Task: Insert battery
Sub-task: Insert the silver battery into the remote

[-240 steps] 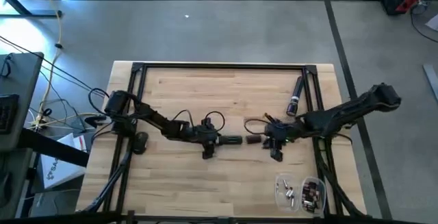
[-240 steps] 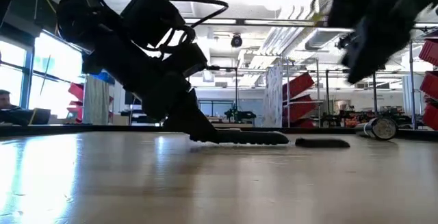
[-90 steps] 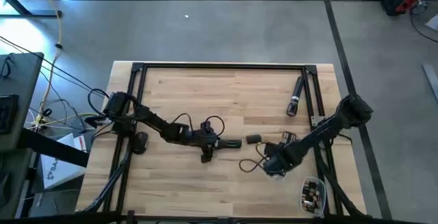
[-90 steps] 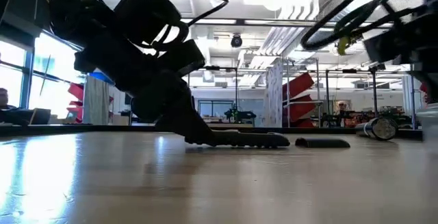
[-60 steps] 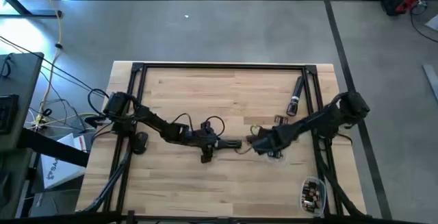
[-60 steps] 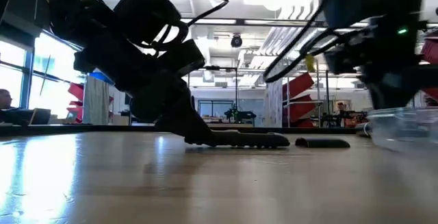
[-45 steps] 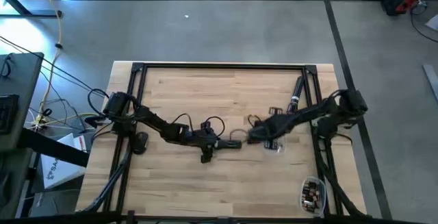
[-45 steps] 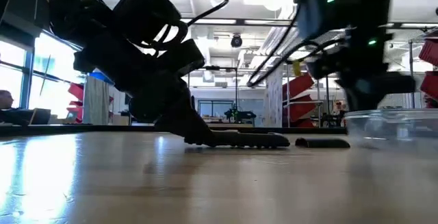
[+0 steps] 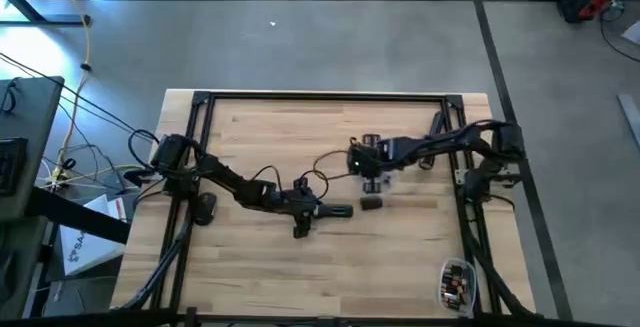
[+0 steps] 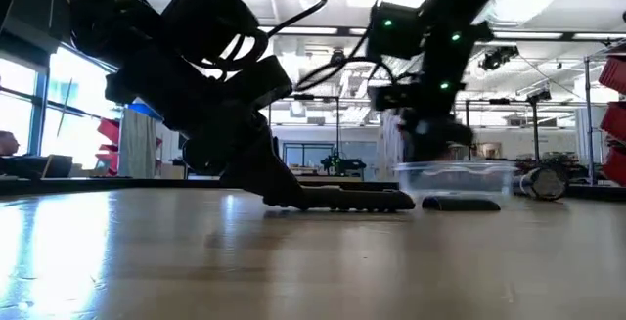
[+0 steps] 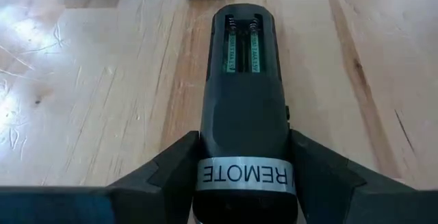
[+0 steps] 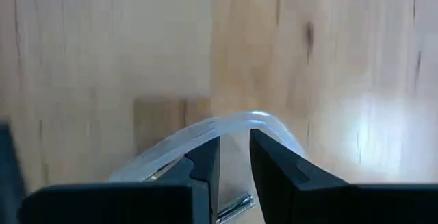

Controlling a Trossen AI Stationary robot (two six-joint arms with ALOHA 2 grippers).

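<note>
Remote (image 11: 244, 128) labelled "REMOTE" sits clamped in left end effector (image 11: 243, 183), battery bay open.

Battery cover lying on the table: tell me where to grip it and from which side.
Pinch the battery cover across its narrow width, pressing on the long edges, coming straight down. It lies flat and low on the table, clear of the remote in the left gripper, so a sideways approach finds little to catch. The right gripper holds a clear container.
</note>
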